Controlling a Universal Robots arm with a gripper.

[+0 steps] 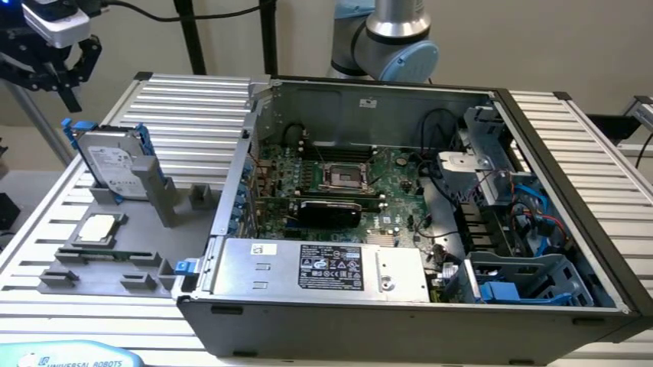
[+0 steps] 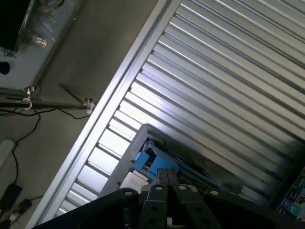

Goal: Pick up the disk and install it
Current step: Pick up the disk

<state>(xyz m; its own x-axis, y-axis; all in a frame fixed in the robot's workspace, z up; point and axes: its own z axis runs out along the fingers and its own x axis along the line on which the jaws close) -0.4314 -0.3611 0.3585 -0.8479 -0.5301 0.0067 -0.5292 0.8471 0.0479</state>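
- how are the fingers (image 2: 164, 180)?
- two black fingers, pressed together. they hold nothing and hang above the disk (image 1: 110, 164), apart from it.
- how many disks?
- one. flat, silver-grey, with blue plastic rails. it stands upright in one grey holder (image 1: 164, 237) on the ribbed metal worktop (image 1: 194, 99).

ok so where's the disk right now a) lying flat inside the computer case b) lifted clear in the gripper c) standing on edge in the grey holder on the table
C: the disk stands on edge in the grey holder, with the gripper above it.
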